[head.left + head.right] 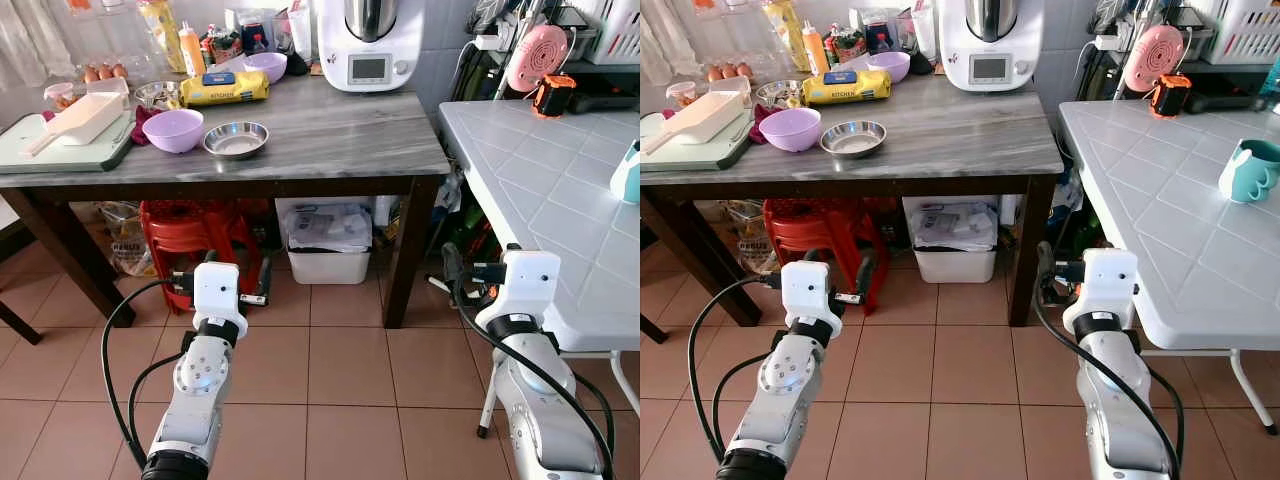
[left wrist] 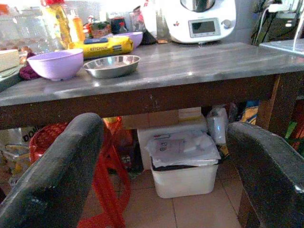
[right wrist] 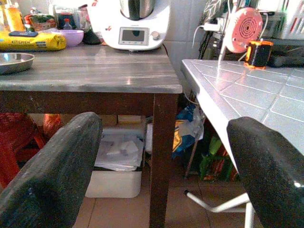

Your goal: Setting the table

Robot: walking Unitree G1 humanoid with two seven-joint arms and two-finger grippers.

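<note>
A purple bowl (image 1: 173,130) and a steel bowl (image 1: 236,140) sit side by side on the grey-topped wooden table (image 1: 340,140). A second purple bowl (image 1: 265,66) stands further back. A teal mug (image 1: 1250,170) rests on the white tiled table (image 1: 545,190) to my right. My left gripper (image 2: 161,180) is held low in front of the wooden table, a little above the height of its top, open with nothing between its fingers (image 2: 52,175). My right gripper (image 3: 161,180) is at the same height, facing the gap between the two tables, open and empty.
A white kitchen machine (image 1: 370,45), a yellow packet (image 1: 224,88), bottles and a chopping board with a white scoop (image 1: 75,120) crowd the wooden table. Under it stand red stools (image 1: 195,235) and a white bin (image 1: 328,240). Tiled floor lies ahead.
</note>
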